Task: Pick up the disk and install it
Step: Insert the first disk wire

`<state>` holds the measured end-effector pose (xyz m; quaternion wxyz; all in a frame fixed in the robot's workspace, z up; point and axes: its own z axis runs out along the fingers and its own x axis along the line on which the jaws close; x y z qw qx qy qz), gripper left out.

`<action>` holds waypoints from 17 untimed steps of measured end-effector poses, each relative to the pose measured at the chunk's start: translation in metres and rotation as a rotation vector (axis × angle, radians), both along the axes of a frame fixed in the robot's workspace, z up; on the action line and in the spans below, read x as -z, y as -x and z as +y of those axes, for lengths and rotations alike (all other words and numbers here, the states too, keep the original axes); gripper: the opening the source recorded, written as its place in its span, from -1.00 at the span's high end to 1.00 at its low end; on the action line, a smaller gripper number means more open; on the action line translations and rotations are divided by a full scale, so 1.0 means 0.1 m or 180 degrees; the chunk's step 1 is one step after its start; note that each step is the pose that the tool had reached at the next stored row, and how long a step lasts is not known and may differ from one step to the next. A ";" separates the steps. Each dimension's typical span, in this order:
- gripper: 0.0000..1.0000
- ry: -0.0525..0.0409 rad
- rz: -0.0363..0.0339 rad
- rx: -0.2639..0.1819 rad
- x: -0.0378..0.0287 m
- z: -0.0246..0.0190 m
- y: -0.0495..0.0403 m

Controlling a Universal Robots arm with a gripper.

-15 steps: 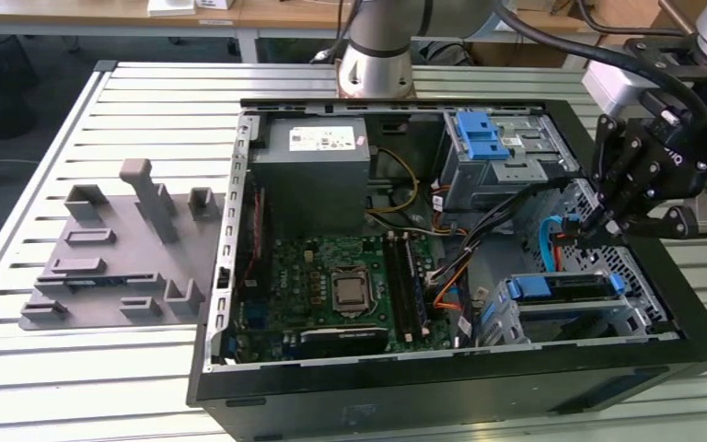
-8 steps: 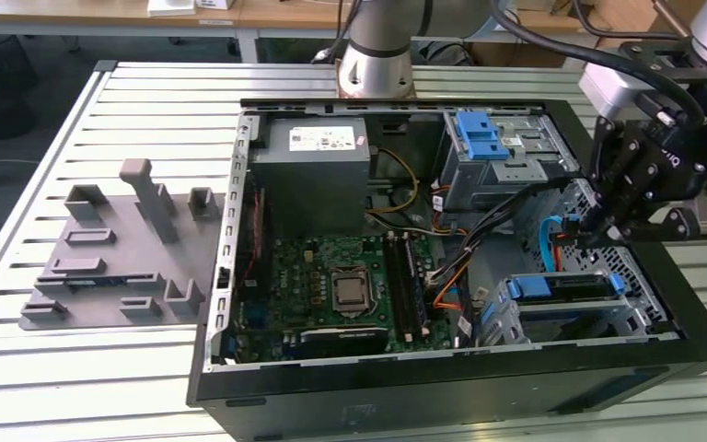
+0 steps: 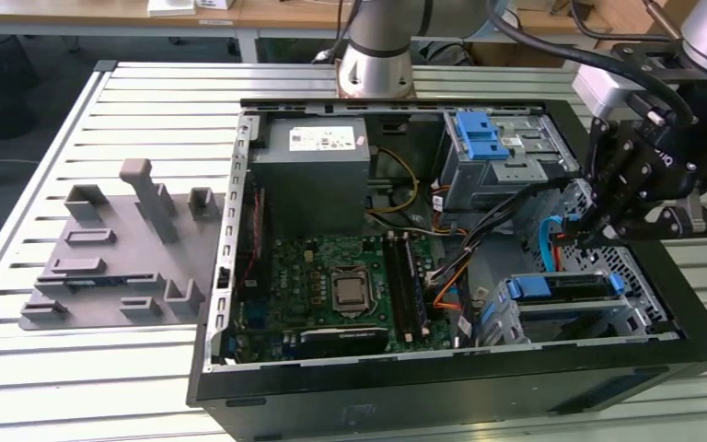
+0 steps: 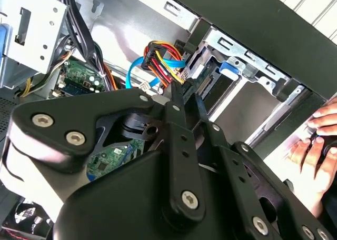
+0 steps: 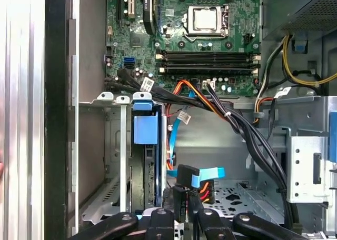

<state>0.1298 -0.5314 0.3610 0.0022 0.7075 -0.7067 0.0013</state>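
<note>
The disk (image 3: 562, 287), silver with a blue plastic frame, sits inside the lower metal drive cage (image 3: 630, 318) at the exterior view's right of the open computer case. In the first wrist view the disk (image 5: 143, 171) stands on edge in the cage, its blue tab toward the motherboard. My gripper (image 3: 578, 232) hangs just above and behind that cage. Its fingers (image 5: 158, 219) are close together near a black cable connector (image 5: 180, 198) with a blue flat cable (image 5: 208, 174). In the second wrist view the gripper (image 4: 187, 95) points at the disk's connector edge (image 4: 205, 85), beside the coloured power wires (image 4: 163, 61).
The case also holds a grey power supply (image 3: 310, 161), a motherboard (image 3: 329, 285), an upper cage with a blue latch (image 3: 482, 138) and a thick black cable bundle (image 5: 247, 129). A grey fixture plate (image 3: 121, 258) lies on the slatted table. A person's hand (image 4: 316, 140) rests by the case edge.
</note>
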 end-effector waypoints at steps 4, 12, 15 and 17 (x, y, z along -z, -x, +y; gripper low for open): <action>0.50 0.0068 -0.0005 0.0004 0.024 0.008 0.000; 0.50 0.0153 -0.0010 0.0011 0.074 0.023 -0.001; 0.65 0.0154 -0.0010 0.0014 0.075 0.023 -0.002; 0.65 0.0153 -0.0005 0.0014 0.076 0.024 -0.006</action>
